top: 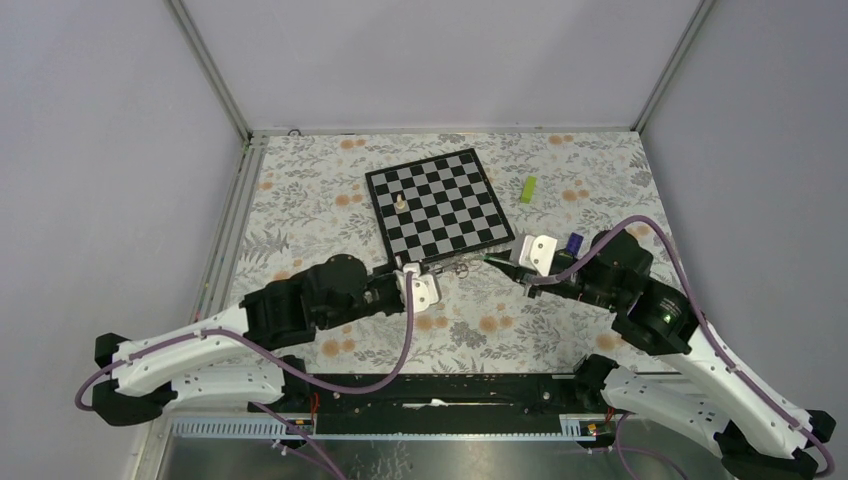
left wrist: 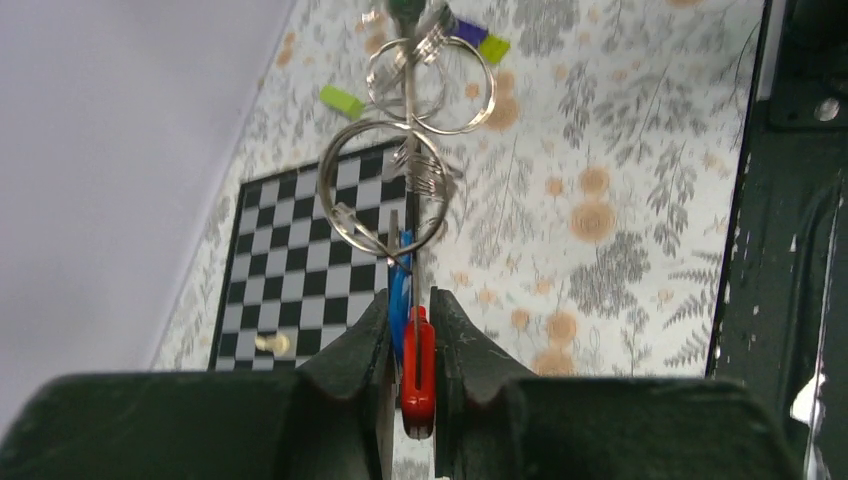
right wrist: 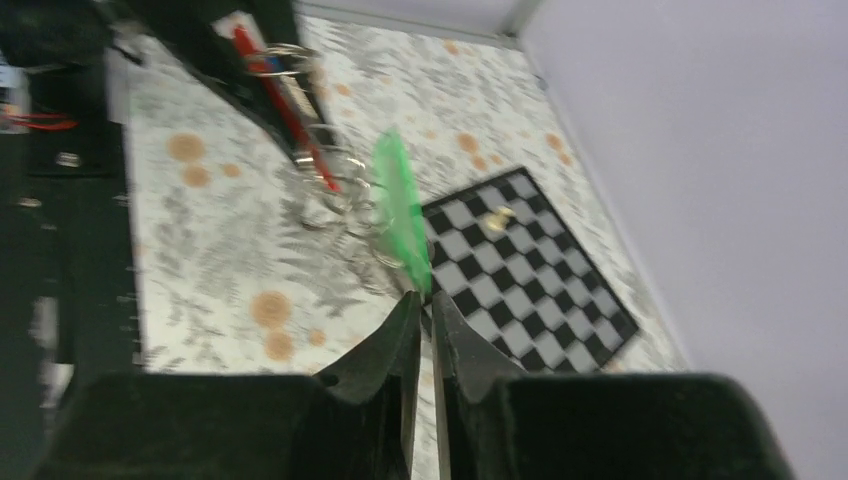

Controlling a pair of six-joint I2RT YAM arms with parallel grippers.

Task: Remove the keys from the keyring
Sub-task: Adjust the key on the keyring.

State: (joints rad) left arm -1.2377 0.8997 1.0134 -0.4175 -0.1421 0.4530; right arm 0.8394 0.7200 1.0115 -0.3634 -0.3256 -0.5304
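The keyring [left wrist: 322, 180], a bunch of silvery rings, hangs in the air between my two grippers, above the flowered table by the chessboard's near edge [top: 462, 267]. My left gripper [left wrist: 410, 300] is shut on its red tag [left wrist: 420, 370], with a blue-headed key [left wrist: 400, 290] pinched alongside it. My right gripper [right wrist: 422, 298] is shut on the tip of a green-headed key [right wrist: 400, 215], which still hangs on the rings [right wrist: 335, 200]. In the top view the left gripper [top: 425, 282] and the right gripper [top: 505, 262] face each other a short way apart.
A chessboard [top: 440, 205] lies just behind the grippers, with a small pale pawn [top: 401, 203] on it. A lime-green block [top: 528, 188] lies to its right. A purple-and-yellow block [top: 574, 243] sits beside the right arm. A black rail [top: 440, 385] runs along the near edge.
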